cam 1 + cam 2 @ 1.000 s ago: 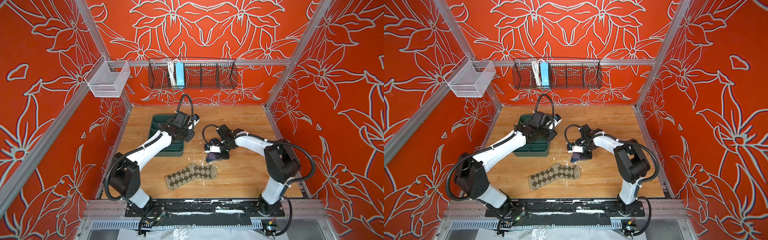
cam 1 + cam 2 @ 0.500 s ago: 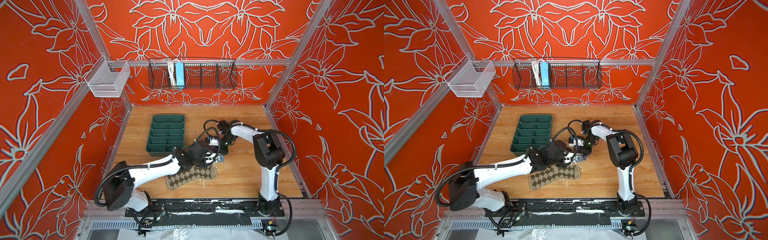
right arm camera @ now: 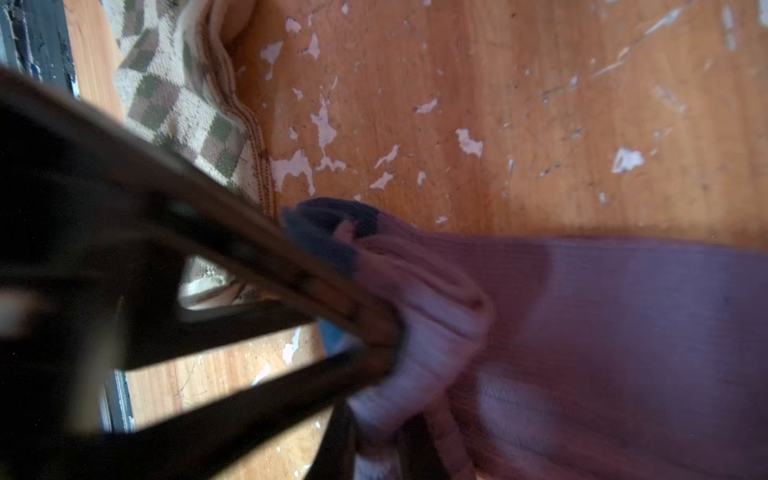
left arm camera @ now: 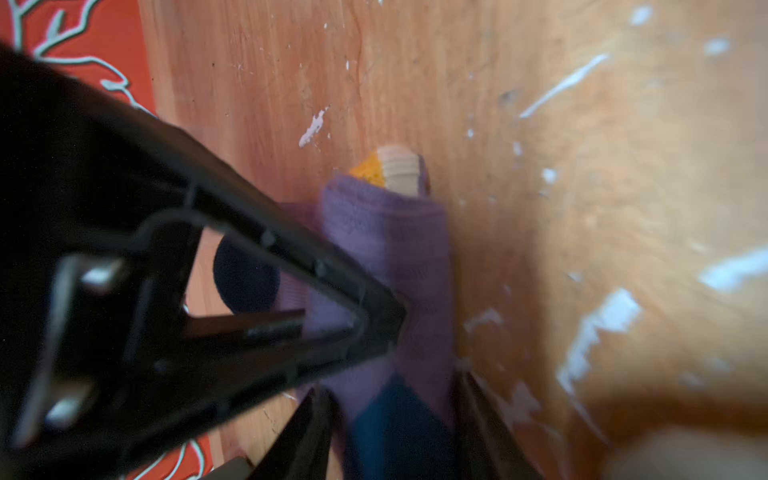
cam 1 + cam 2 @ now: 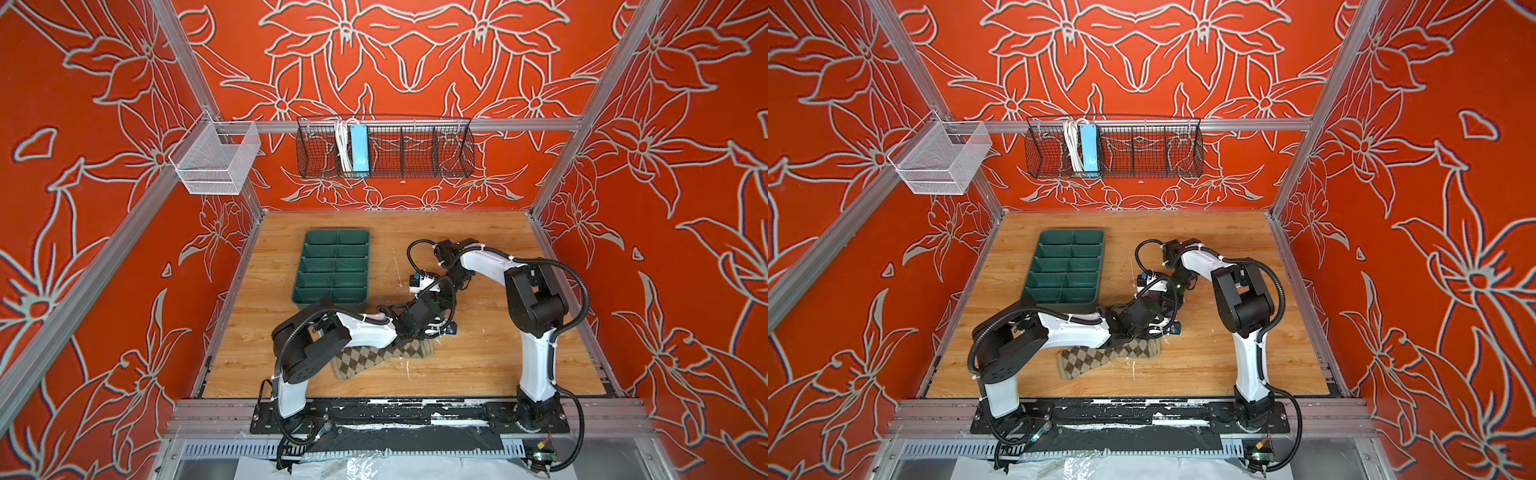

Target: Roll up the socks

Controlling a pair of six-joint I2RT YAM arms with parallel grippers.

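One purple sock between both arms: my right gripper pinches it shut; my left gripper touches its roll, hold unclear.

The purple sock has navy and mustard patches; the argyle sock is olive-beige diamonds; the tray is dark green.

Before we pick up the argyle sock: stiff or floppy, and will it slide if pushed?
Likely floppy: the argyle sock lies flat on the wooden table, its edge rippling in soft folds in the right wrist view. Pushed, it would probably bunch rather than slide: coarse knit on chipped wood. Probably light, and unlikely to roll while flat.
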